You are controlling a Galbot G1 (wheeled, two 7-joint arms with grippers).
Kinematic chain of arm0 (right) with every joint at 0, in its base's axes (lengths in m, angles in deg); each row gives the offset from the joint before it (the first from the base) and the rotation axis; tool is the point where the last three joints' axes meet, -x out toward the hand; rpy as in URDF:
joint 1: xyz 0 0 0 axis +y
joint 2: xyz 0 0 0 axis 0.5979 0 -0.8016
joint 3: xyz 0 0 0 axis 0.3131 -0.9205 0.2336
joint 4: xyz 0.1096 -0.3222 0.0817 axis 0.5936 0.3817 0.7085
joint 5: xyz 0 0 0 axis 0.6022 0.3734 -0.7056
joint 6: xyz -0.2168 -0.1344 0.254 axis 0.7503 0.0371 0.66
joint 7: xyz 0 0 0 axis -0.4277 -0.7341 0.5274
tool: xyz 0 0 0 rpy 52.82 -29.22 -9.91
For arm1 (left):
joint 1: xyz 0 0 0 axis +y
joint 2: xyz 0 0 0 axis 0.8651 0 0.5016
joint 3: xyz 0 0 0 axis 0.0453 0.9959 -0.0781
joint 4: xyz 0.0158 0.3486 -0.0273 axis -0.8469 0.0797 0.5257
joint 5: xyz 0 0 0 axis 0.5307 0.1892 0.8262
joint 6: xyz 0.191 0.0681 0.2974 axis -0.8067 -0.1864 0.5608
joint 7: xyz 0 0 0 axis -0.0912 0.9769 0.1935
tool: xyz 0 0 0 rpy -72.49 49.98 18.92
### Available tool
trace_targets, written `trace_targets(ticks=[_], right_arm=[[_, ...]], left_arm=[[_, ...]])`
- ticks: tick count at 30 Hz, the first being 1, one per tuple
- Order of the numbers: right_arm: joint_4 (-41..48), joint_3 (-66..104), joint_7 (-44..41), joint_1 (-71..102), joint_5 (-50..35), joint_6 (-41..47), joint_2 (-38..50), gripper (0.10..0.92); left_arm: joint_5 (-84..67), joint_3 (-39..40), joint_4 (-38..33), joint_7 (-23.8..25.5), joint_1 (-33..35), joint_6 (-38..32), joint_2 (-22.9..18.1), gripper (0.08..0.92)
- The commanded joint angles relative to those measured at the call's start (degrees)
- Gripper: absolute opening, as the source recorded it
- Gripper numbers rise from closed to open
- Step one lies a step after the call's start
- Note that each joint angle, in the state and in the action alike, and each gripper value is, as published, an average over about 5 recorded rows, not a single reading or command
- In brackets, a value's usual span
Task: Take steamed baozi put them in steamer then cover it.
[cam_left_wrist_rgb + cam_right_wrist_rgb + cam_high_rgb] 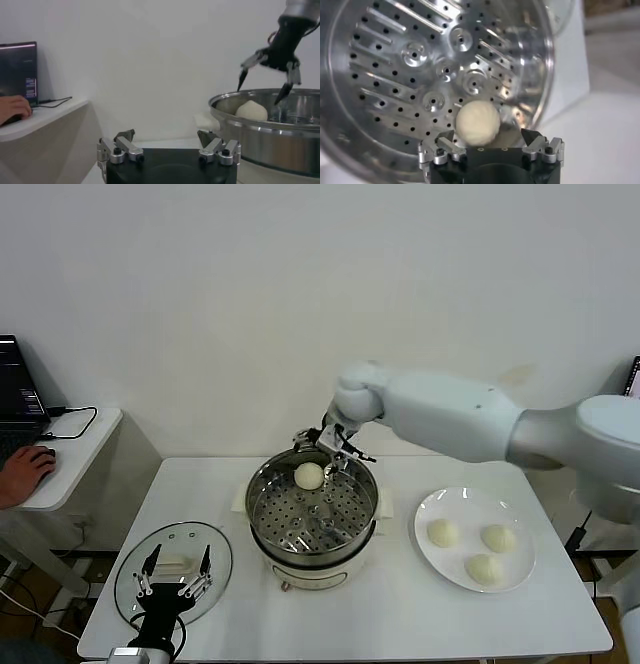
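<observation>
From the head camera, the right gripper (334,446) hangs over the far rim of the steamer (313,509), fingers spread, gripping nothing; one baozi (309,475) lies on the perforated tray just beneath it. Three more baozi (443,532) sit on the white plate (432,509). The left gripper (172,572) hovers released above the glass lid (132,574) (near table corner).

Left wrist view: the left gripper (169,146) stands open and empty; beyond it the bun (251,110) shows over the pot's rim.

Right wrist view: the right gripper (490,145) is open, the bun (477,122) free on the tray.
</observation>
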Motion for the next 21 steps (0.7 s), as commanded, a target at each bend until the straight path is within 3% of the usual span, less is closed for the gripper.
trace_targets(ticks=[1,10,21], right_arm=[[-15.75,-0.53,-2.78,-6.89,-11.99,20.76,18.27,0.823],[-24.33,-0.78,-3.69,-1.5,-5.71,24.15,38.08,0.823],[-20.49,7.07,-2.61,16.22,4.1,23.15,40.19,0.823]], left_arm=[[-0.01,-0.06,-0.16,-0.02,0.05,-0.03,0.2,0.823],[0.16,0.27,-1.02,0.06,0.16,0.03,0.75,0.823],[0.18,0.14,0.42,-0.07,-0.02,-0.19,1.11,0.823]])
